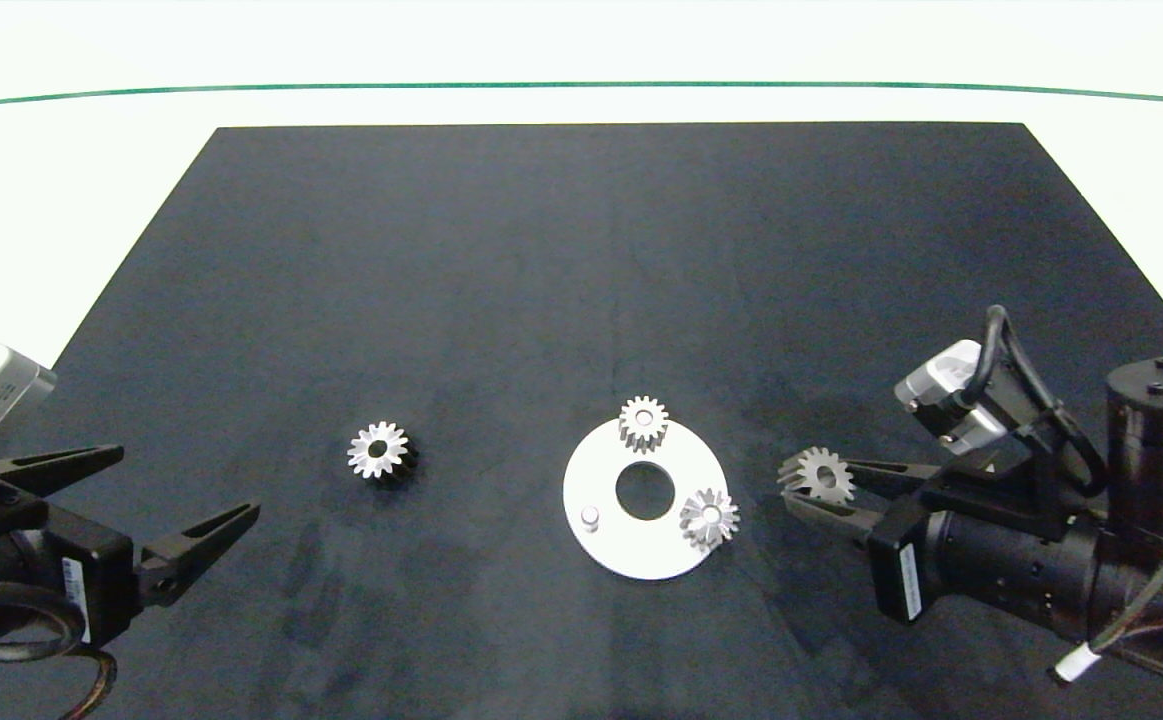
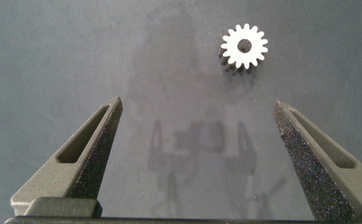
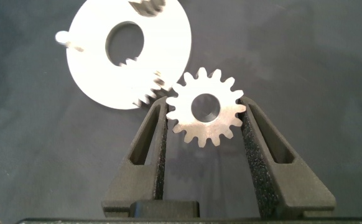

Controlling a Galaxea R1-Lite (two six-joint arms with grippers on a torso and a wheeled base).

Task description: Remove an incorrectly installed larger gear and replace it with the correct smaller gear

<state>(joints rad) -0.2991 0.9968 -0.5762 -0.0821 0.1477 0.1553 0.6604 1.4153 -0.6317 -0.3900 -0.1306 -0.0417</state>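
Observation:
My right gripper (image 1: 791, 486) is shut on the smaller gear (image 1: 818, 473), a silvery gear with long pointed teeth, just right of the white ring plate (image 1: 601, 470). In the right wrist view that smaller gear (image 3: 204, 107) sits between the two fingers, clear of the plate (image 3: 94, 74). The larger gear (image 1: 378, 450), with a dark flank, lies flat on the black mat left of the plate. It shows ahead of my open left gripper (image 2: 196, 109), a little towards one finger, as the larger gear (image 2: 244, 46). The left gripper (image 1: 189, 481) is at the near left.
The plate carries two more gears, one at its far edge (image 1: 643, 422) and one at its right edge (image 1: 709, 517). A bare peg (image 1: 590, 516) stands on its near-left part. The black mat (image 1: 581, 250) stretches back to a white table edge.

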